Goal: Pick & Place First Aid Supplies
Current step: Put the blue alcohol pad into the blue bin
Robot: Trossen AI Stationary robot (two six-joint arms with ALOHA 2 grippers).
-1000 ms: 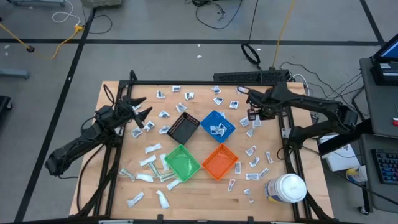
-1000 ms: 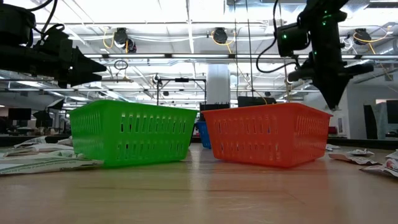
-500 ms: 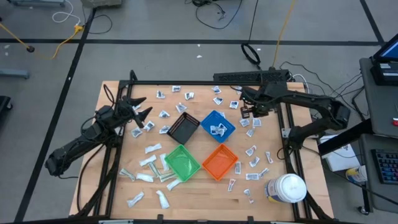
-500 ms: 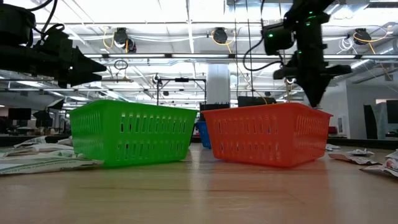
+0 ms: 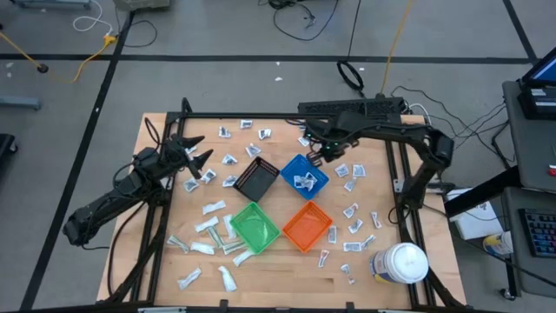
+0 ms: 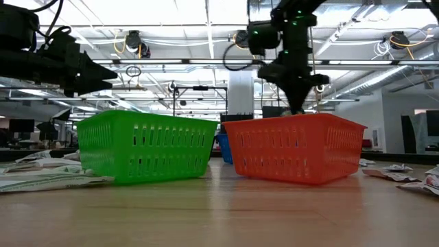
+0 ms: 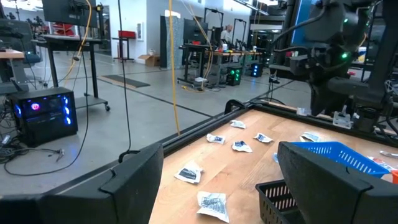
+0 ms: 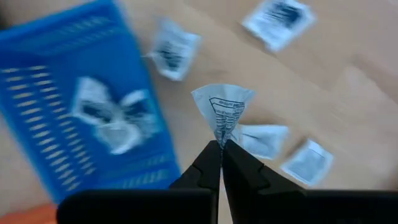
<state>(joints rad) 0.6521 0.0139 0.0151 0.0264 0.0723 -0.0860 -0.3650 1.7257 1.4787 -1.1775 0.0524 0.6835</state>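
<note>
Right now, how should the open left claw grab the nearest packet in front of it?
Pinch the packet by its crinkled rim, bringing the left claw straight down from above. It lies flat on the wood, so a sideways approach would likely just push it; the wrinkled edge probably offers a lip to catch.

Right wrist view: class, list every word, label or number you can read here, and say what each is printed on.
No text here can be read.
Small white paper packet pinched in the right end effector: lines of dark print, too blurred to read.
White packets inside the blue slotted plastic bin: dark marks only, unreadable.
Loose white packets on the pale wooden table: print blurred, unreadable.
</note>
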